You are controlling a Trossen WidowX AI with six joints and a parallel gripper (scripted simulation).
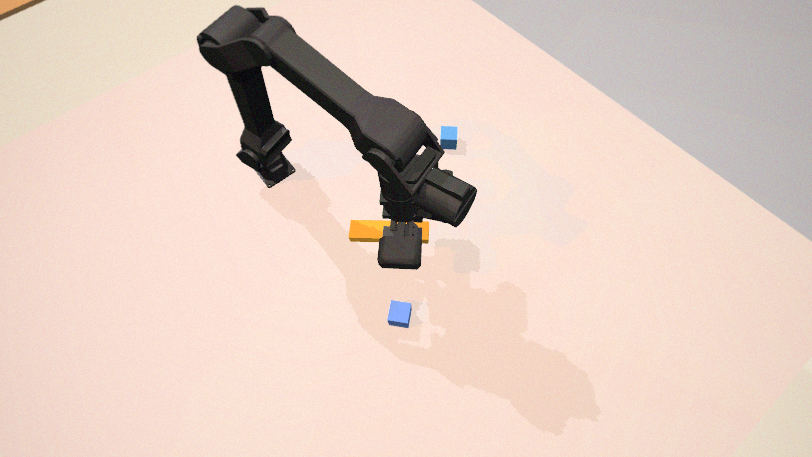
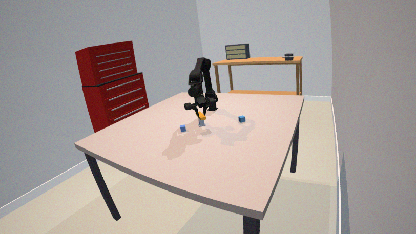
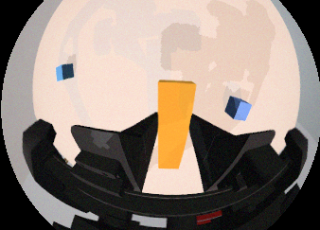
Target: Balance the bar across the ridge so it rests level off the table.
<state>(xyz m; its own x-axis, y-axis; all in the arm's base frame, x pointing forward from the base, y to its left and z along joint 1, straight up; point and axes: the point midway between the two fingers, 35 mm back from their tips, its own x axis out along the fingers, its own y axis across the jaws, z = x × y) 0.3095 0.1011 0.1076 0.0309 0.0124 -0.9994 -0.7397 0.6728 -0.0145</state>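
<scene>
The gripper (image 1: 404, 230) (image 2: 201, 115) (image 3: 172, 116) has its fingers clamped on the orange bar (image 1: 366, 231) (image 2: 201, 115) (image 3: 175, 117), which sits above the table (image 1: 179, 284) (image 2: 171, 157) (image 3: 118, 84), over the grey ridge (image 2: 201, 122); whether they touch, I cannot tell, and no writing is readable on the bar or the two blue cubes nearby

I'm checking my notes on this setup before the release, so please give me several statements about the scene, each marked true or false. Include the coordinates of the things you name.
1. The black gripper (image 1: 402, 229) (image 2: 201, 117) (image 3: 172, 116) is shut on the flat orange bar (image 1: 366, 230) (image 2: 201, 115) (image 3: 176, 108). True.
2. The orange bar lies on the pink table (image 1: 149, 308) (image 2: 214, 157) (image 3: 128, 70). False: it is held above it, over the grey ridge (image 2: 201, 122).
3. Two blue cubes (image 1: 399, 313) (image 2: 183, 128) (image 3: 238, 108) sit on the table. True.
4. The gripper has let go. False: its fingers grip the bar.
</scene>
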